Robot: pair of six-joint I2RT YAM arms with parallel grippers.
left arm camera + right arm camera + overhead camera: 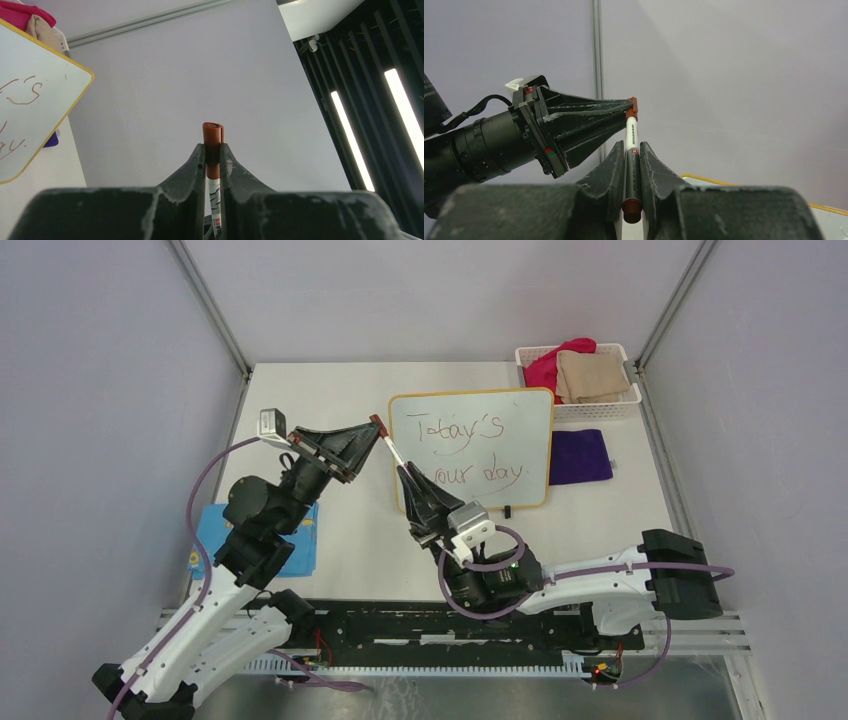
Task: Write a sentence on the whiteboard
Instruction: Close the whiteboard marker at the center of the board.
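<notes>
The whiteboard (520, 440) with its yellow frame lies at the table's middle and bears the sentence (462, 450) "Today's your day." in two dark cursive lines. A white marker (394, 451) hangs in the air over the board's left edge, held at both ends. My left gripper (377, 430) is shut on its red-brown cap (212, 132). My right gripper (405, 476) is shut on the marker's barrel (631, 150). The cap (633, 106) sits on the barrel's far end. Part of the board (45, 75) shows in the left wrist view.
A white basket (623, 405) with pink and beige cloths stands at the back right. A purple cloth (580, 456) lies right of the board. A blue card (300, 545) lies under the left arm. Grey walls close in both sides.
</notes>
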